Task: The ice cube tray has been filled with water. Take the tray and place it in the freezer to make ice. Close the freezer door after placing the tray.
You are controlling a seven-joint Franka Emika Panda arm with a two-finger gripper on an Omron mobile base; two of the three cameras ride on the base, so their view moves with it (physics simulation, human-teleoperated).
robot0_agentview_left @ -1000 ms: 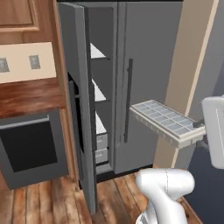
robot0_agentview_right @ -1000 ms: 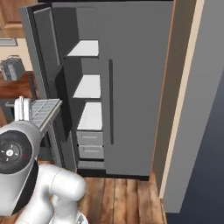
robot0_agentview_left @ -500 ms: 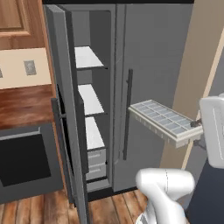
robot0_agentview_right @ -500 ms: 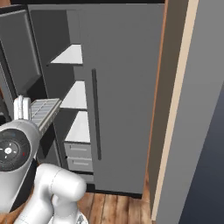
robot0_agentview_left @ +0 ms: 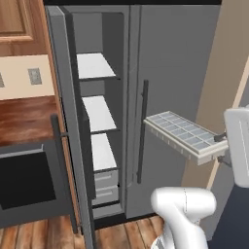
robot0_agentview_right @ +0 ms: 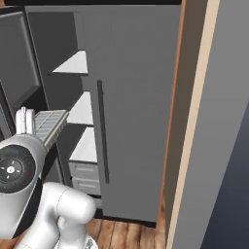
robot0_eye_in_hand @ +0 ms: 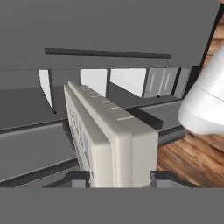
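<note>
White-grey gridded plastic ice cube tray stays clamped in my gripper; base drove nearer, open freezer at ten o'clock.

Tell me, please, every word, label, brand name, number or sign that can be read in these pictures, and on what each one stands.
There are none: no readable text stands on anything here.
The freezer door, the closed fridge door and the ice cube tray held in the gripper are all plain.
The round black cap on the arm carries small marks, too small and blurred to read.
The wall outlet bears no lettering.
</note>
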